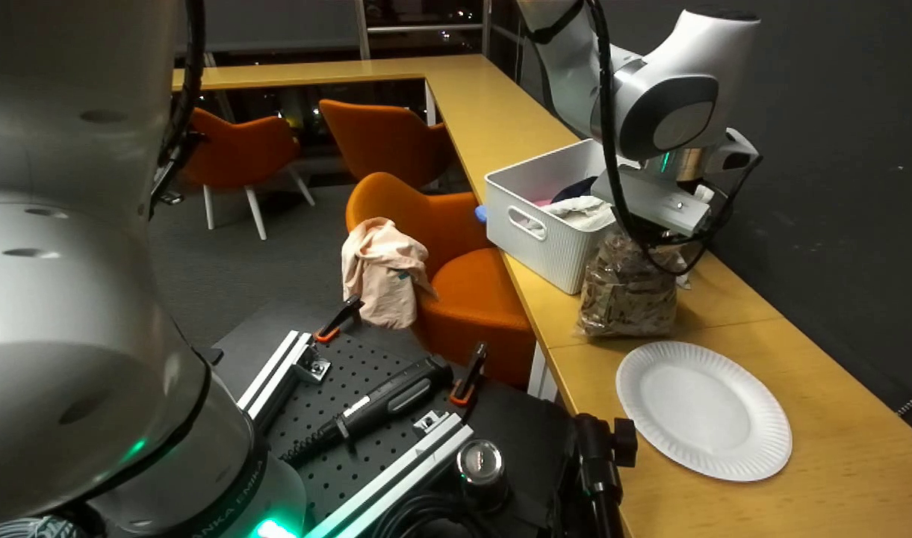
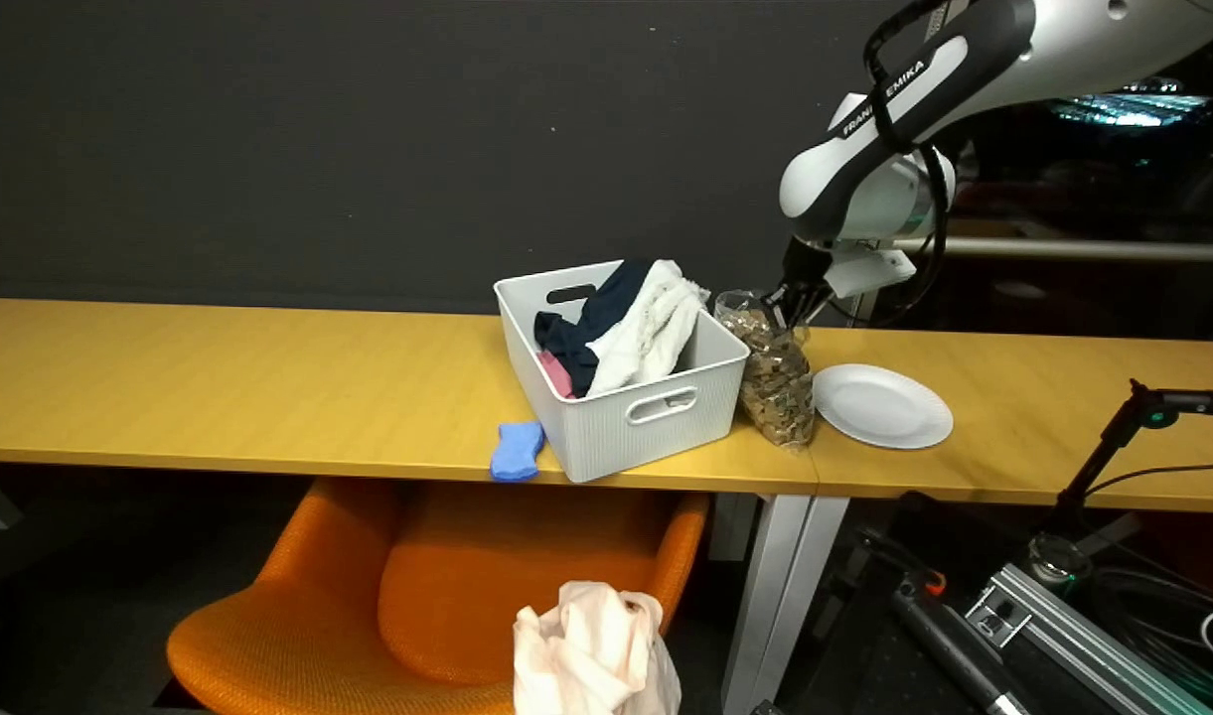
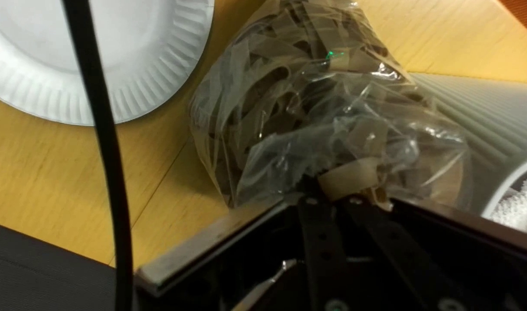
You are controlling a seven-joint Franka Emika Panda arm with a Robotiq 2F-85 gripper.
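Plastic bag (image 3: 298, 99), gripper (image 2: 790, 316) at its top
Cannot tell whether fingers pinch it; snagging could tear it.

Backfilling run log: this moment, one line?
black gripper: at clear plastic bag of brown strips, grip unclear | bag: between white ribbed plastic basket and round white paper plate | surface: yellow wooden table

A clear plastic bag (image 1: 626, 299), crinkled and packed with brownish, curled strips (image 3: 350, 178), stands on the worktop (image 1: 859, 418) between a basket (image 1: 553, 261) and a plate (image 1: 700, 409), its loose top at the gripper (image 3: 333, 198).
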